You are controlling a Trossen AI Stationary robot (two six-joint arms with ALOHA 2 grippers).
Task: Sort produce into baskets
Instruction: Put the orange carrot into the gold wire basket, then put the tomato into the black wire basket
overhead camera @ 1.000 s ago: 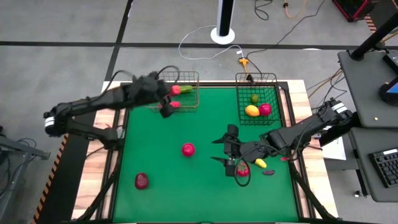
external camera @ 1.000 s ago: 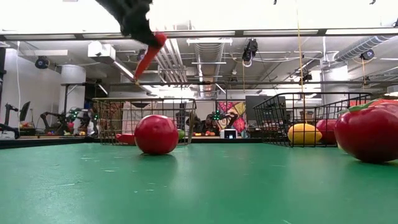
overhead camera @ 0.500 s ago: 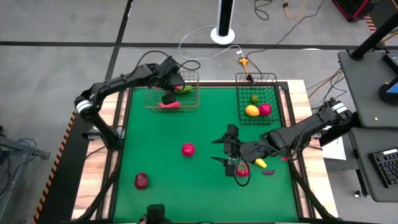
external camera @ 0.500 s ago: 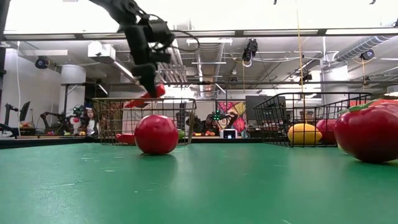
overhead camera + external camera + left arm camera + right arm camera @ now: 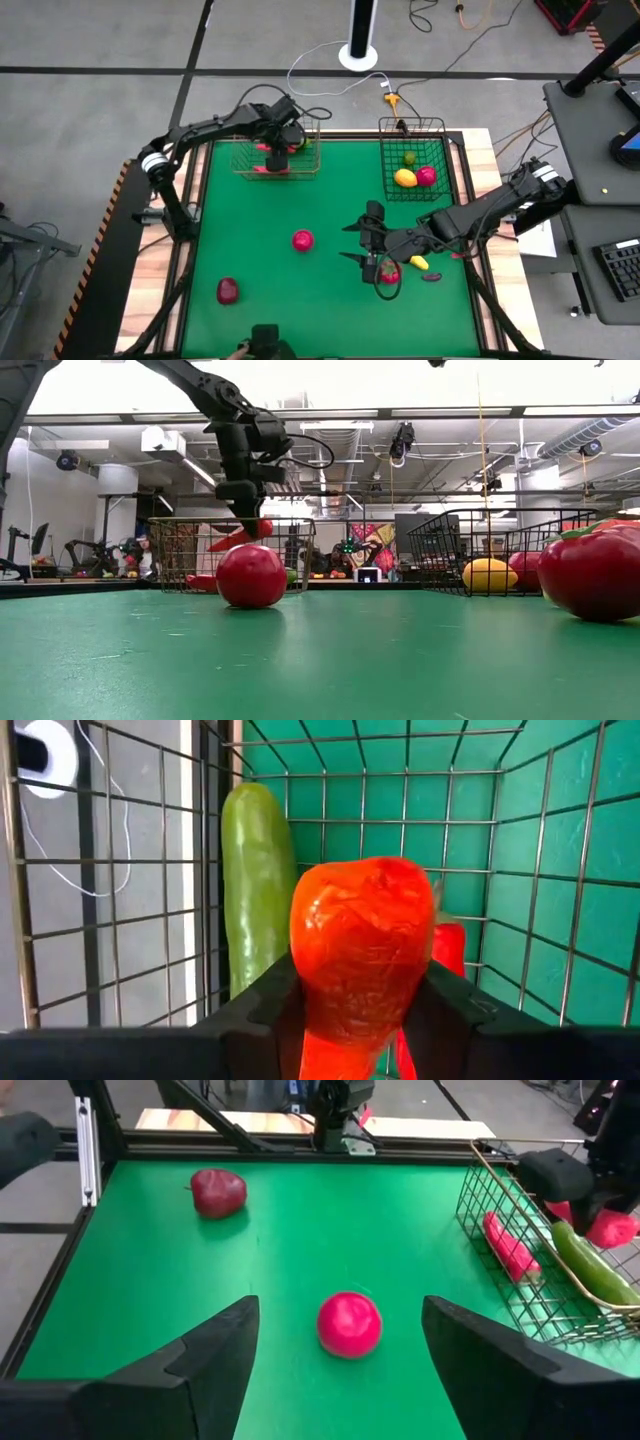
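My left gripper (image 5: 274, 156) (image 5: 252, 520) hangs over the tan wire basket (image 5: 300, 170) at the far left, shut on a red chili (image 5: 362, 945) (image 5: 238, 536). In the basket lie a green cucumber (image 5: 257, 880) and another red chili (image 5: 510, 1246). My right gripper (image 5: 363, 238) (image 5: 340, 1370) stands open and empty above the table's right half. It faces a red round fruit (image 5: 302, 240) (image 5: 349, 1323). A dark-red fruit (image 5: 228, 290) lies near the front left. The black basket (image 5: 436, 150) holds a lemon (image 5: 404, 178), a lime (image 5: 409, 158) and a pink fruit (image 5: 426, 176). My left gripper pinches the red chili near one end (image 5: 340, 990) between its two fingers. The fingers come from above, slanting steeply down. The chili juts out past the fingertips, tilted, its free end (image 5: 216, 546) lower. It hangs at the height of the basket's rim, clear of the produce below.
Under my right arm lie a red fruit (image 5: 389, 273), a yellow piece (image 5: 418, 262) and a dark chili (image 5: 432, 277). The red round fruit stands mid-table. The green mat (image 5: 260, 220) is bare between the two baskets.
My left gripper has come down with the red chili to the tan basket's rim and has tipped to point more steeply down, while its arm has swung toward the table's far edge. The chili has stayed in its fingers.
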